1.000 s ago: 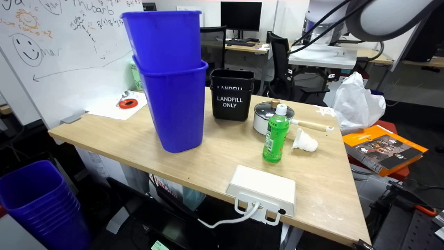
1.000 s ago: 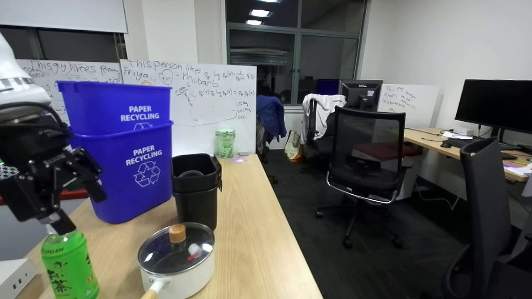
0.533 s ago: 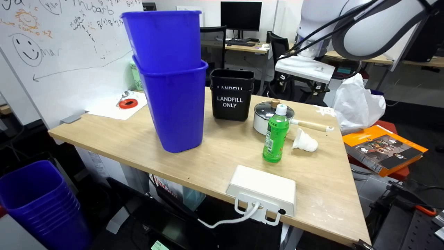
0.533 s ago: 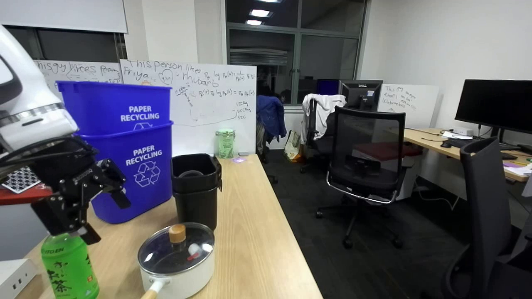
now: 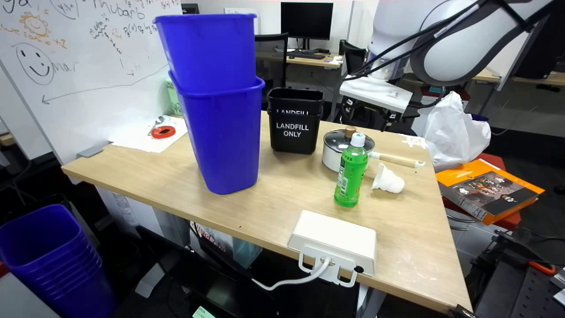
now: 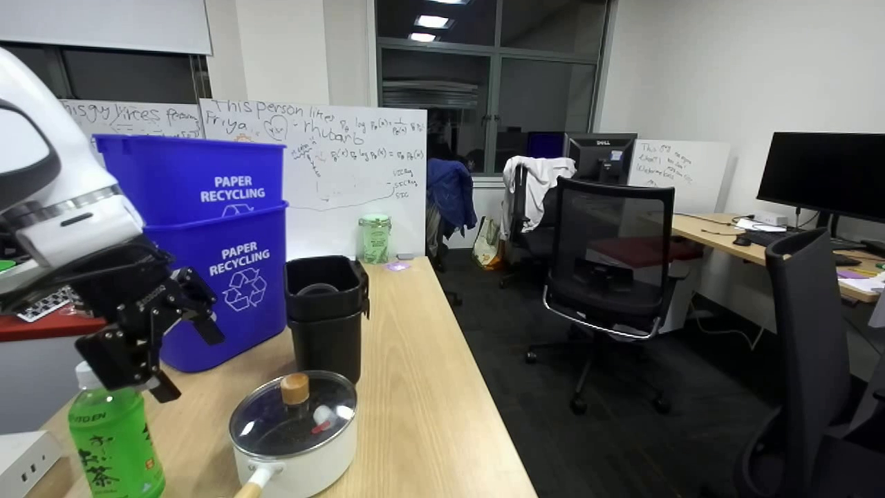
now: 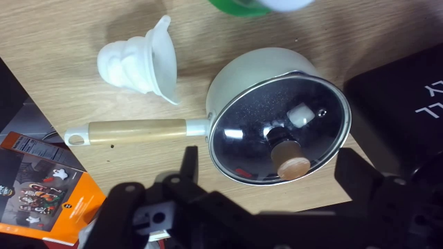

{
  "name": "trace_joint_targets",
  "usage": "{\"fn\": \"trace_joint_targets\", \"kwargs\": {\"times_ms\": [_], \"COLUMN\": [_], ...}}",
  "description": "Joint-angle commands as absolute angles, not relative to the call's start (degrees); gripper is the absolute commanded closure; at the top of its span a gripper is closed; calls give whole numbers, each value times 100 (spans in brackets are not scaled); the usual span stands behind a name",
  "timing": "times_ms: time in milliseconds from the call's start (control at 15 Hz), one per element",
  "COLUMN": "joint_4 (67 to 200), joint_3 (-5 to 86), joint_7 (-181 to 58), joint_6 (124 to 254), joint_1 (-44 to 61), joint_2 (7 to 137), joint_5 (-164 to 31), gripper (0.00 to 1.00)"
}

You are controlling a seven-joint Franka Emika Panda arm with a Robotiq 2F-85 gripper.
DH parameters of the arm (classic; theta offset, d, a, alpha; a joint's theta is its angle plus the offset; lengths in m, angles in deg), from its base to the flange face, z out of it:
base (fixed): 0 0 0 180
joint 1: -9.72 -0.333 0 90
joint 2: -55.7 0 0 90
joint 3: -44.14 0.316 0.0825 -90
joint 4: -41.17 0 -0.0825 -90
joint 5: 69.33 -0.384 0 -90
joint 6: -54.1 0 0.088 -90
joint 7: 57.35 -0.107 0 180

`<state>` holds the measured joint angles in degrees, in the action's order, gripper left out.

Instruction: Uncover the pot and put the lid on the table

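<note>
Nearest in the wrist view, the tool (image 7: 267,151) has its jaws well apart, gripping nothing. Beyond them is a wooden knob (image 7: 290,160), then its lid (image 7: 261,116), seated on the pot (image 7: 238,77), which stands on the tabletop (image 7: 143,157). The step in hand is probably reaching for the lid; next the tool should centre over the knob, descend, close, and lift straight up.
</note>
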<state>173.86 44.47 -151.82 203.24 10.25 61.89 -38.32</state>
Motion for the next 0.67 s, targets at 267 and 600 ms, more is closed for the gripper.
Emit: {"fn": "trace_joint_targets", "kwargs": {"times_ms": [267, 600], "joint_4": [17384, 17304], "joint_3": [4298, 4211], "joint_7": [-15148, -15465], "joint_6": [20322, 20286], "joint_1": [880, 860], "joint_2": [6179, 6269], "joint_5": [-3870, -3553], "gripper": [0, 0]}}
